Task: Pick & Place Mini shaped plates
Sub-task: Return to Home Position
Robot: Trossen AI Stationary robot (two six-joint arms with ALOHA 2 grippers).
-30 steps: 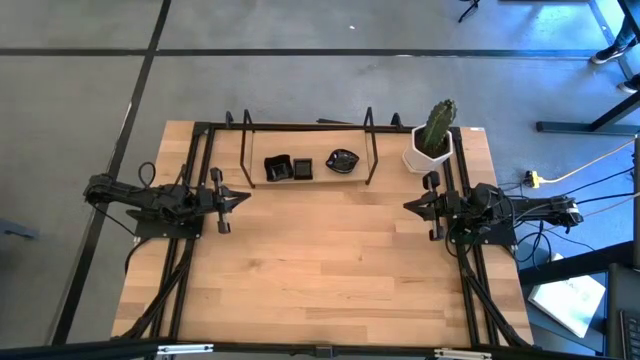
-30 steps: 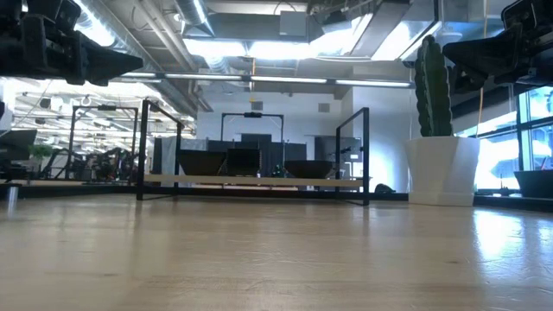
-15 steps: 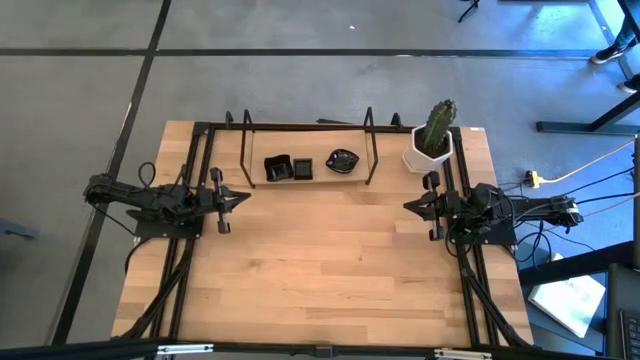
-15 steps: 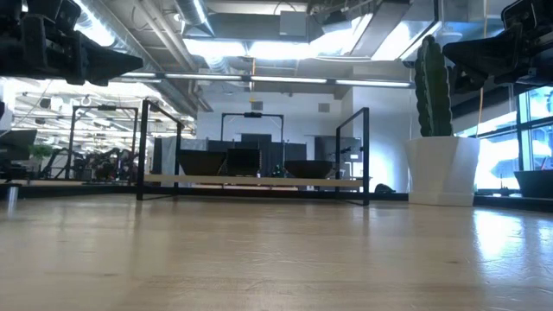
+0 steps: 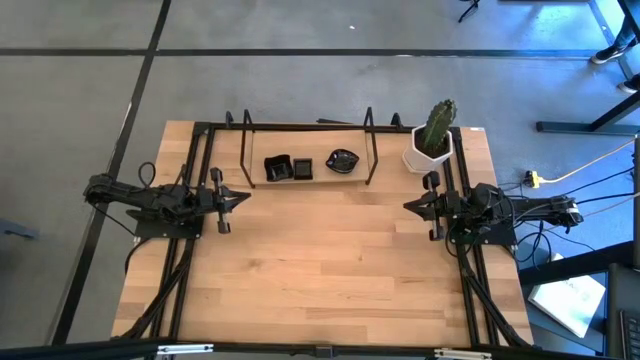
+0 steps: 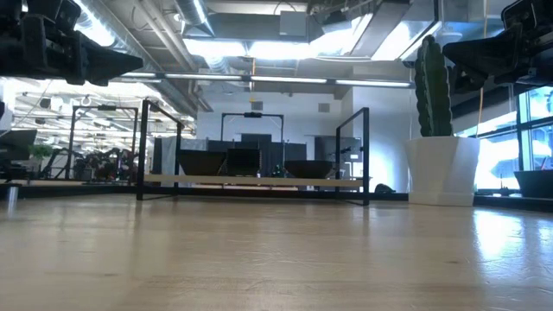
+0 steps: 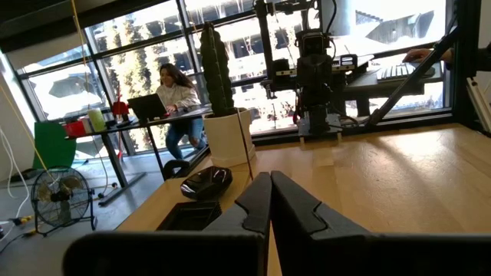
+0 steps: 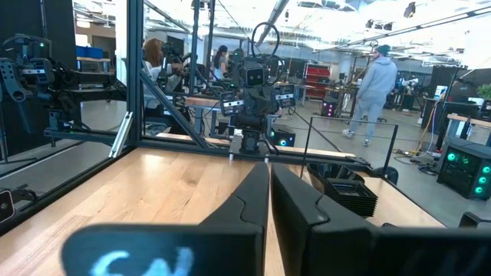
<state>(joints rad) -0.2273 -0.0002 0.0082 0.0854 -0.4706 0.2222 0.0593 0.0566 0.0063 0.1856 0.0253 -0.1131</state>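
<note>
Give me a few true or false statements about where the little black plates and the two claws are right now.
1. The black plates sit on the shelf. True.
2. The left claw grips a plate. False: it is shut on nothing, over the table's left side.
3. The cactus pot stands near the right claw. True.
4. A plate lies on the table between the claws. False: all plates in view are on the shelf.

Grey floor (image 5: pixel 300 30); big windows (image 7: pixel 138 46); ceiling lights (image 6: pixel 216 47)
</note>
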